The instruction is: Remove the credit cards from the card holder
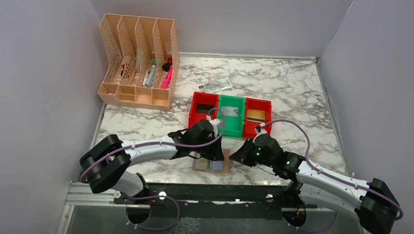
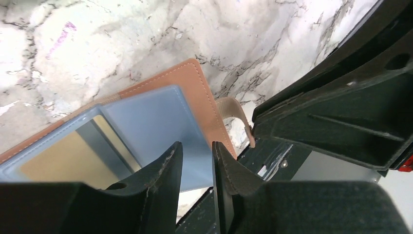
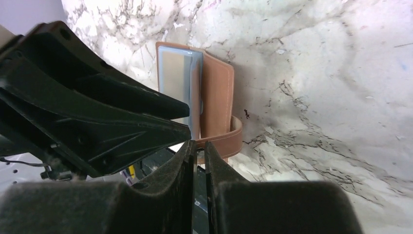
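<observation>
Left gripper narrowly spread over card holder; right gripper pinching its strap; gold credit card inside.

organizer far-left | bins red-green-red row | note behind

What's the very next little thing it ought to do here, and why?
Probably ease the left pincer toward the gold-toned card and pinch its edge. That card sits in a blue-grey pocket of the open card holder, and the pincer's jaws stand apart over the panel, gripping nothing.
</observation>
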Motion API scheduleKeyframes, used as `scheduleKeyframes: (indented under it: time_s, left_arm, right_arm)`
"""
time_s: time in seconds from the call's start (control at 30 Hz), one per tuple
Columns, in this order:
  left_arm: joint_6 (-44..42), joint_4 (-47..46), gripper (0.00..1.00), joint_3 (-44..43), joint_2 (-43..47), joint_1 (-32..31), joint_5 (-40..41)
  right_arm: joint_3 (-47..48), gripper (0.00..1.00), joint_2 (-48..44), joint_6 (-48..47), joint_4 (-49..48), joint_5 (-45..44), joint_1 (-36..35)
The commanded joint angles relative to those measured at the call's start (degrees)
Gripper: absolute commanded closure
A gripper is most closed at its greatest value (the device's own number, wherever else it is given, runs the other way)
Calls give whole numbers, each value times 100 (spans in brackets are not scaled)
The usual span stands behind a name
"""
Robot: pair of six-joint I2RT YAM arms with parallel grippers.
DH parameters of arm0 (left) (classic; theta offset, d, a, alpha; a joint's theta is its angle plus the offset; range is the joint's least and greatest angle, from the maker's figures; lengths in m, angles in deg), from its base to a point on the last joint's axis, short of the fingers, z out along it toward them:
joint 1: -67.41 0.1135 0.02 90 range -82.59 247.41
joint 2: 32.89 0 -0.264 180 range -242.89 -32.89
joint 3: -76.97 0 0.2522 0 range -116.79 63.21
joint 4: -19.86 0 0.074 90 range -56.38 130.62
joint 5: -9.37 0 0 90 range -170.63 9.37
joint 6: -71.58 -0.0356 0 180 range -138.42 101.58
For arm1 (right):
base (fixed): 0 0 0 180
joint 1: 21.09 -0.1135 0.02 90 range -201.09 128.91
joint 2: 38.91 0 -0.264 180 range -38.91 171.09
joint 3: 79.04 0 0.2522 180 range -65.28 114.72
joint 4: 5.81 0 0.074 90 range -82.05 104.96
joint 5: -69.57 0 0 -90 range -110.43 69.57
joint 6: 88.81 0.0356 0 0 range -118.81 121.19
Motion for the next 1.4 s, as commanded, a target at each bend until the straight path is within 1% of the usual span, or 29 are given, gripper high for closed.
scheduleKeyframes:
  time_s: [0.0,0.17,0.33,0.43,0.67,0.83,0.9,1.0,1.07,1.13,1.23,1.3,1.37]
  left_arm:
    - [-294,389,68,-115,124,-18,380]
    - [-231,310,70,-102,-204,-12,194]
    - [-141,-3,75,25,-385,-12,-55]
    - [-141,3,79,61,-512,-12,-108]
    - [-141,59,80,161,-469,-15,-37]
    - [-161,189,80,171,-179,-12,178]
    - [-185,367,79,138,11,-11,465]
    - [-301,965,77,-7,376,-6,1234]
    - [-379,1244,71,-36,617,17,1603]
    - [-418,1268,64,39,841,50,1700]
    - [-346,1292,58,132,979,103,1814]
    - [-188,1302,54,217,1059,151,1965]
    - [-89,1204,53,328,1158,201,2000]
  right_arm:
    - [174,84,306,-178,-652,514,31]
    - [262,84,610,-207,-676,585,31]
    - [341,83,821,-224,-657,624,31]
    - [359,83,1019,-262,-909,779,31]
    - [706,83,1778,-386,-811,613,31]
    - [649,82,2524,-449,-1172,683,29]
    - [511,82,2741,-478,-1518,811,31]
    - [370,83,2930,-289,-1598,772,31]
    - [313,83,2989,-256,-1606,724,31]
    - [291,80,3048,-264,-1618,740,31]
    - [287,76,3041,-292,-1617,771,31]
    - [269,73,2936,-351,-1676,772,31]
    - [280,70,2818,-423,-1702,775,31]
